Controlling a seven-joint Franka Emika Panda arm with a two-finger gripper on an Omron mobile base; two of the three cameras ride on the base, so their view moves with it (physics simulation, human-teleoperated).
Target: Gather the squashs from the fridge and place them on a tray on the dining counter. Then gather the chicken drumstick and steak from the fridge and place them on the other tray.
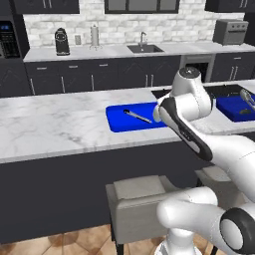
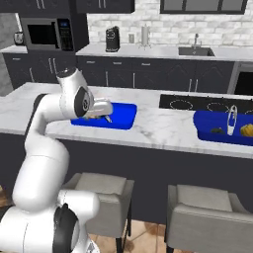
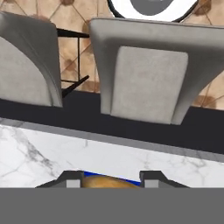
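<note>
Nearest the base stand two grey stools (image 3: 148, 78) tucked under the front edge of the dining counter (image 1: 55, 124), a long marble surface. Just past that edge, the gripper (image 3: 111, 180) hangs low over the near tray (image 2: 123, 114), and its fingers (image 3: 73, 179) pinch an orange-brown piece, which I judge to be the chicken drumstick (image 3: 109, 182). In the hand view it lies crosswise between the two tips, with blue tray showing directly behind it, so the meat is already over the tray floor, not the marble. Whether it touches the tray floor I cannot tell. The coming move looks like a release, and it turns on the drumstick being inside the raised rim. A thin dark utensil (image 1: 137, 116) lies diagonally in this same tray, off to one side of the hand, so room on that side is tighter. Farther along the surface sits the other tray (image 2: 205, 129), well apart, holding a yellow piece, a dark piece and a pale upright item. Beyond it lies the cooktop (image 2: 197, 105), then the back wall's sink (image 2: 196, 51).
</note>
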